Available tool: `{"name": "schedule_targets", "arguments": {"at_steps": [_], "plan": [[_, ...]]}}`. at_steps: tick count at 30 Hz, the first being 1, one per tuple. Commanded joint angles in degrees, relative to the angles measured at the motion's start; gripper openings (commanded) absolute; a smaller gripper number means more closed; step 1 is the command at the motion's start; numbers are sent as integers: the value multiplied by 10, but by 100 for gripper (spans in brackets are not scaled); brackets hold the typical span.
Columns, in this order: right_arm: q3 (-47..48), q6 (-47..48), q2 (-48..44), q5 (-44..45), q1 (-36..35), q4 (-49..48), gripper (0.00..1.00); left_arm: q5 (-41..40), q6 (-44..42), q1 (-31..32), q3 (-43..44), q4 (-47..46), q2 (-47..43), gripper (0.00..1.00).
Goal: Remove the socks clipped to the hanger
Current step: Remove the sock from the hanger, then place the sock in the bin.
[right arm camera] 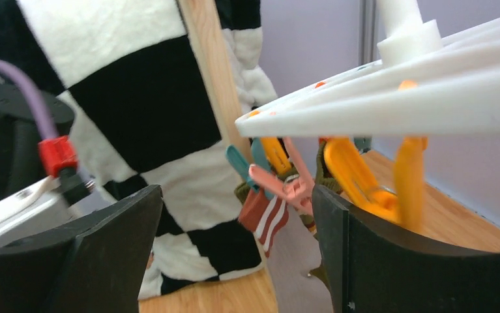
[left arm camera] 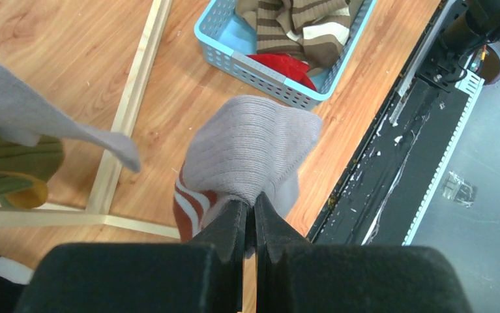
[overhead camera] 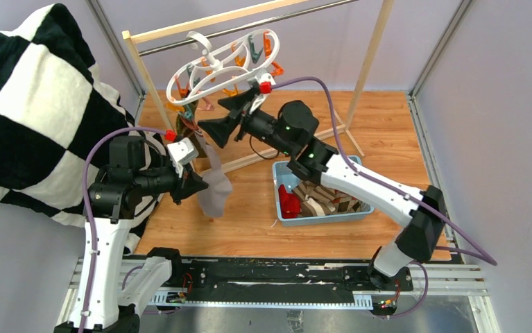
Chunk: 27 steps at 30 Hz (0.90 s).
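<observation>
The grey sock (left arm camera: pixel 253 140) is pinched at a fold between the tightly closed fingers of the left gripper (left arm camera: pixel 250 218). Rust and white stripes are seen on the part hanging below the fold. In the top view this sock is held above the floor, left of the basket (overhead camera: pixel 322 218) and below the low end of the hanger (overhead camera: pixel 179 75). Whether its upper end is clipped cannot be told.

The right gripper (overhead camera: pixel 211 112) is raised to the underside of the hanger with its jaws spread wide, and nothing is grasped. In its wrist view a teal pin (right arm camera: pixel 279 182) biting a rust-and-white striped cuff (right arm camera: pixel 263 218) is seen beyond the gap between the fingers. Orange pins (right arm camera: pixel 358 176) dangle just beside the right-hand finger.

The hanger is hooked on the rod of the rack (overhead camera: pixel 179 29) and is tilted, its left end lower. A second grey sock (left arm camera: pixel 45 120) and an olive sock (left arm camera: pixel 6 166) are seen hanging at the left of the left wrist view. A red sock (overhead camera: pixel 289 202) and brown striped socks (overhead camera: pixel 322 198) lie in the basket. A checkered blanket (overhead camera: pixel 34 104) is draped at the left
</observation>
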<state>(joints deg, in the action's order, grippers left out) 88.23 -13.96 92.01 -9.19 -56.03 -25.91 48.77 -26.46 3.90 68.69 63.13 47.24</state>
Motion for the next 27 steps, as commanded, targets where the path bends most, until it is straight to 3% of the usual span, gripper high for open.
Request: {"name": "schedule_targets", "arguments": {"at_steps": [1,9,15,18,22,23,24,25,27], "plan": [[-83,7,-71,-91,13,10,92,1,-10,3,-2,2,-11,0],[-289,24,-159,-245,7,-47,94,39,-13,3,21,2,-11,0],[-272,65,-126,-264,-23,-58,88,45,-3,3,32,3,-7,0],[-248,63,-103,-272,-24,-48,74,43,5,3,39,2,-10,0],[-235,63,-94,-290,-23,-16,28,41,7,3,40,2,-11,0],[-235,65,-96,-286,-23,0,18,38,7,3,39,2,-10,5],[-237,67,-104,-277,-21,21,8,33,9,3,38,2,-7,21],[-241,67,-111,-266,-18,42,1,27,12,3,38,2,-4,45],[-261,61,-134,-244,-2,80,0,5,19,3,39,2,1,68]]}}
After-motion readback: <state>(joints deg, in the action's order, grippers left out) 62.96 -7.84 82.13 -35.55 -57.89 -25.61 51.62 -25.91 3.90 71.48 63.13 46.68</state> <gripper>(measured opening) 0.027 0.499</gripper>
